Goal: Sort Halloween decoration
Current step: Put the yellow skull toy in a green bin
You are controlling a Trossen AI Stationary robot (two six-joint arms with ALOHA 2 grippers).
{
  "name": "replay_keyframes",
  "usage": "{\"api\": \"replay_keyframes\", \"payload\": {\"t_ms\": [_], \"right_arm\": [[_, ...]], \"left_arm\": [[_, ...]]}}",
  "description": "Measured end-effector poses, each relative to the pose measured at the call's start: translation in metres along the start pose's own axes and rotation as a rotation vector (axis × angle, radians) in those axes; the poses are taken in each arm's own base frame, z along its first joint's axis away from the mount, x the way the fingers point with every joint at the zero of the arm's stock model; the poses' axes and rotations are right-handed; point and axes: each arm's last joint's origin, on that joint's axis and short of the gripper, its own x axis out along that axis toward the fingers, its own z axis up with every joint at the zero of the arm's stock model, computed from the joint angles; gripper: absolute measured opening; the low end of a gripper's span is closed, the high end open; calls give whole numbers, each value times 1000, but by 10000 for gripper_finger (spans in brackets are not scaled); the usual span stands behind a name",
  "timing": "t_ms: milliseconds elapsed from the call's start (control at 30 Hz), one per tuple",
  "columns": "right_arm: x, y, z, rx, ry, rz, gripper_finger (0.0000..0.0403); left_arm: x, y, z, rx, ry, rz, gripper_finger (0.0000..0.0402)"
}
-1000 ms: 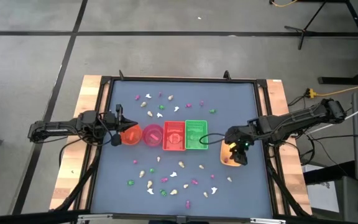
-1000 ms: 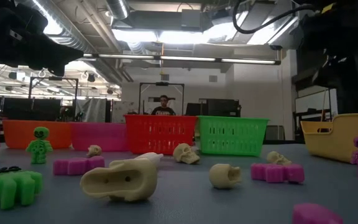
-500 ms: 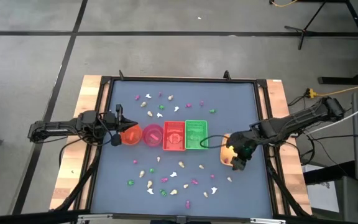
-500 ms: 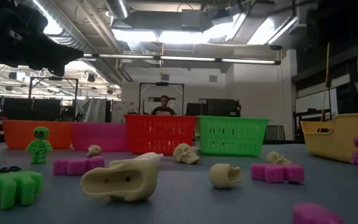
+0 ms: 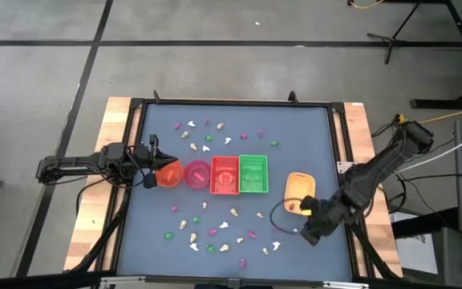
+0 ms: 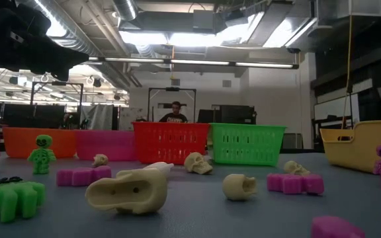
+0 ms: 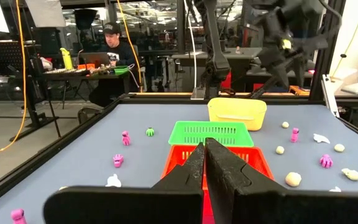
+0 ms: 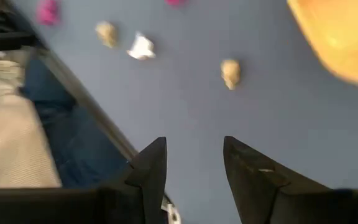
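The Halloween decoration lies as tiny magenta, green, white and cream trinkets in a far group and a near group on the blue table. My right gripper hangs open above the table's near right part, nothing between its fingers. Past it a cream trinket and a white one lie on the table. My left gripper waits shut at the left edge, level, pointing at the row of trays.
An orange bowl, a pink bowl, a red tray and a green tray stand in a row mid-table. A yellow tray sits to their right. The table's raised rim runs close by my right gripper.
My right gripper has swung from above the yellow tray toward the table's near edge and has rolled about its own axis; its arm has left the low view. Nothing on the table has moved.
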Motion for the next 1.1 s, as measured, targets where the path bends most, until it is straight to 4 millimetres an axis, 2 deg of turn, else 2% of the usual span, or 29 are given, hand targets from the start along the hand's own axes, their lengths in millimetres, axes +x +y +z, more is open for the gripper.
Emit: {"api": "replay_keyframes", "payload": {"t_ms": [200,367,533,900,1100], "right_arm": [[40,0,-8,5,27,-146,156],[61,-3,-6,11,29,-234,156],[69,-5,-5,4,0,-264,156],[72,0,-2,-28,-116,-222,156],[84,0,0,-82,-137,-240,156]], "left_arm": [[0,0,0,0,0,0,0],[0,0,0,0,0,0,0],[0,0,0,0,0,0,0],[0,0,0,0,0,0,0],[0,0,0,0,0,0,0]]}}
